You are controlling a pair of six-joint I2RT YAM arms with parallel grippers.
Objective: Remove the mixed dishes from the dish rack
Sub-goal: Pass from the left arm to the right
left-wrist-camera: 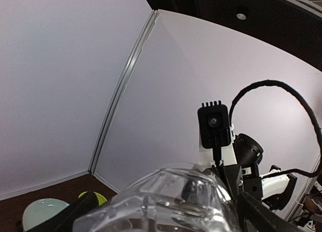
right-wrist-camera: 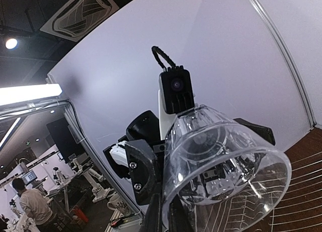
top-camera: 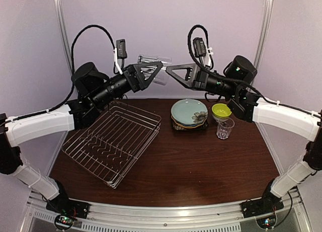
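One rack is the biggest thing here. It lies at the left of the desk with nothing showing between its prongs (stiff wire, probably light for its bulk, and it needs no lifting).

Next come the plates, in one stack at the far middle of the desk with a pale teal flowered plate on top. Coloured rims peep out beneath it, but I cannot count how many plates lie under it.

One lime-green bowl sits just right of the stack.

There are two glasses. The standing glass is on the desk in front of the bowl, near it. The raised glass hangs on its side high above the far edge of the desk, between the two arms.

I judge the raised glass to be light, rigid, slick and easily broken. Its wall flares, so a squeeze round the body could slip toward the narrow end. The safer hold is a pinch across the rim, one finger inside and one outside.

- **Right pincer:** the right pincer is clamped on the glass in just that way (its wrist view shows the rim caught at the bottom edge).
- **Left pincer:** the left pincer has its fingers on either side of the glass's body. I cannot tell whether they press on it or stand free.
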